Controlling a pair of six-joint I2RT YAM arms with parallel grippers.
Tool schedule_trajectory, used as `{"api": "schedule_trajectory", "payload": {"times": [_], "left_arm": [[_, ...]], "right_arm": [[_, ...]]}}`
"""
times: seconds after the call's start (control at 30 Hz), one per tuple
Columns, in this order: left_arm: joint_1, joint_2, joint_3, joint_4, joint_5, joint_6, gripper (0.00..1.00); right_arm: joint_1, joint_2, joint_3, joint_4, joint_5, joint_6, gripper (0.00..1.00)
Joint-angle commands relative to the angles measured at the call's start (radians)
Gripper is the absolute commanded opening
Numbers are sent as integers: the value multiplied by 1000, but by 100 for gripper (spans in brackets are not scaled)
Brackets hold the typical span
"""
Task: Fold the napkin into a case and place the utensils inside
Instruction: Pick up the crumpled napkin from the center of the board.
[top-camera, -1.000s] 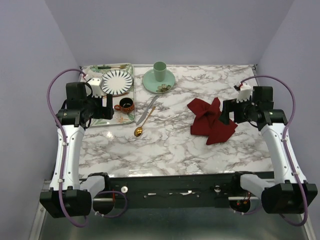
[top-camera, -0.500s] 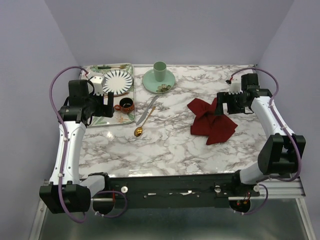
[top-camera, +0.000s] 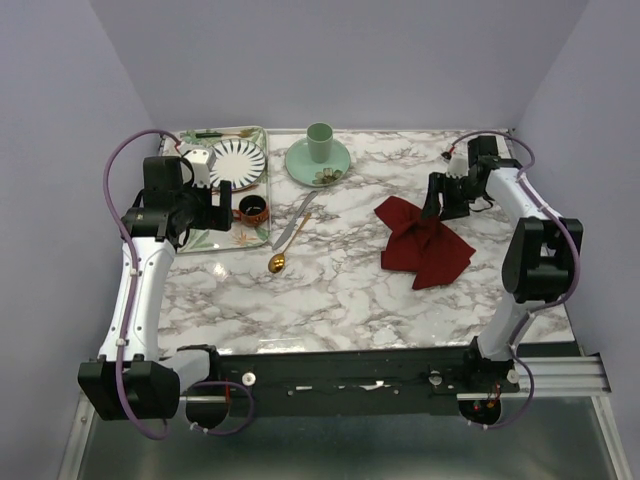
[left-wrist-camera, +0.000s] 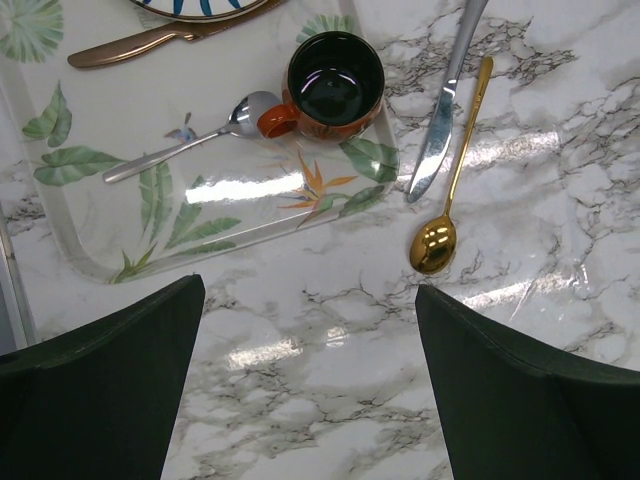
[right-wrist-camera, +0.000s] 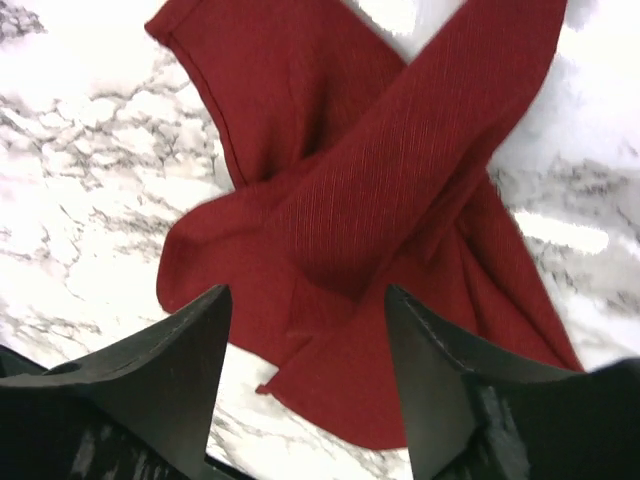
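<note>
The napkin (top-camera: 422, 243) lies crumpled on the marble at centre right, its dark red folds crossing over each other (right-wrist-camera: 380, 200). My right gripper (top-camera: 437, 201) is over its far right part. The jaws stand apart, with a near fold of the cloth showing between the fingertips (right-wrist-camera: 305, 335). The silver knife (top-camera: 290, 225) and gold spoon (top-camera: 277, 263) lie side by side on the marble just right of the tray. My left gripper (top-camera: 224, 207) hovers open above bare marble (left-wrist-camera: 310, 340), and the knife (left-wrist-camera: 445, 110) and spoon (left-wrist-camera: 434, 243) lie just ahead of its right finger.
A leaf-patterned tray (top-camera: 200, 243) at the back left holds a striped plate (top-camera: 235, 163), an orange cup (left-wrist-camera: 335, 85), a silver spoon (left-wrist-camera: 180, 150) and a bronze utensil (left-wrist-camera: 150, 42). A green cup on a saucer (top-camera: 319, 145) stands at the back centre.
The right arm has swung toward the back of the table and brought its gripper over the napkin's far edge, and its jaws have narrowed a little. The left arm has barely shifted.
</note>
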Motion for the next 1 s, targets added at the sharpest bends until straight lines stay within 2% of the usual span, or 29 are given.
{"api": "schedule_trajectory", "payload": {"times": [0.0, 0.03, 0.07, 0.1, 0.2, 0.33, 0.4, 0.57, 0.7, 0.8, 0.87, 0.9, 0.97], "left_arm": [[-11, 7, 12, 26, 0, -13, 99], [-11, 10, 15, 27, 2, -11, 99], [-11, 12, 23, 24, 3, -8, 99], [-12, 16, 29, 24, 3, -2, 99], [-14, 33, 63, 16, 9, 10, 99], [-20, 56, 105, 7, 29, 20, 99], [-20, 73, 121, 9, 54, 20, 99], [-145, 133, 165, 18, 63, 1, 99], [-225, 217, 220, 32, 58, -11, 99], [-280, 301, 285, 29, 68, -10, 99], [-308, 344, 331, 19, 65, 3, 99], [-339, 381, 342, 19, 68, 9, 98], [-362, 418, 371, 25, 93, 20, 97]], "right_arm": [[15, 86, 82, 20, -84, 29, 43], [16, 95, 91, 20, -94, 29, 36], [18, 101, 113, 14, -124, 26, 21], [19, 106, 133, 5, -135, 23, 1], [21, 89, 171, -27, -195, 2, 1], [25, -47, 118, -15, -308, -49, 1], [82, -153, 55, -12, -331, -95, 0], [208, -337, -80, -70, -397, -271, 1], [401, -486, -224, -122, -343, -432, 0], [429, -555, -321, -146, -307, -507, 1], [429, -554, -318, -191, -261, -527, 14], [426, -549, -315, -211, -209, -527, 39], [410, -563, -315, -218, -193, -512, 60]]}}
